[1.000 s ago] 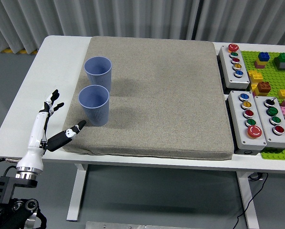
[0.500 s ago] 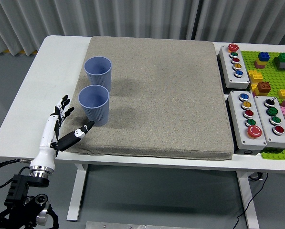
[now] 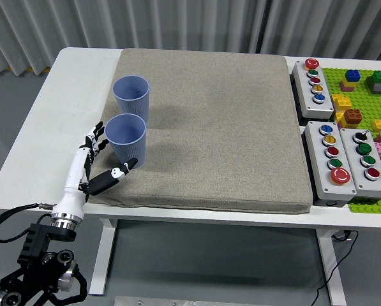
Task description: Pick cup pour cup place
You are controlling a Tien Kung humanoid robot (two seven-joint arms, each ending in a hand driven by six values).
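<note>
Two light blue ribbed cups stand upright on the grey mat (image 3: 216, 121), near its left edge. The near cup (image 3: 126, 139) is in front of the far cup (image 3: 131, 95). My left hand (image 3: 102, 155) comes up from the lower left with its fingers spread and holding nothing. Its fingertips (image 3: 97, 134) lie just left of the near cup and its thumb reaches under the cup's front. I cannot tell whether the hand touches the cup. My right hand is out of view.
Three grey button boxes (image 3: 314, 79) (image 3: 330, 157) (image 3: 369, 157) sit right of the mat. A green baseplate (image 3: 362, 95) with several coloured bricks fills the far right. The mat's front edge lies close to the table's near edge.
My left hand has moved to the right, from the table's left margin to beside the near cup. The cups have not moved.
</note>
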